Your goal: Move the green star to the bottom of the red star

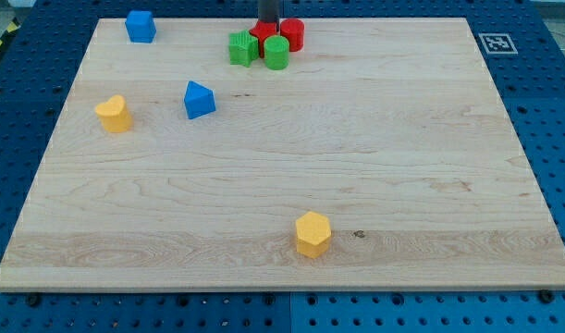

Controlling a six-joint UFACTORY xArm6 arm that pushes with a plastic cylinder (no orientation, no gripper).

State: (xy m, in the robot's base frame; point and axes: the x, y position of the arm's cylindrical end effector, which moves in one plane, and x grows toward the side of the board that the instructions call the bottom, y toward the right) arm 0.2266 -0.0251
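Tip (268,27) at the view's top edge, end hidden behind the red star (262,37); plain rod, holding nothing. Green star (242,48) touching red star's lower left, green cylinder (276,53) lower right, red cylinder (292,33) beside.

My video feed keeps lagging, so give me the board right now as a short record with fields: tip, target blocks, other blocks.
tip: my tip at the view's top, its end hidden behind the red star block
green star block: left of the red star, touching it
green cylinder: below the red star
red cylinder: right of the red star
blue blocks: one at the far left, one left of the middle
yellow blocks: one on the left side, one near the front middle
surface: wooden board
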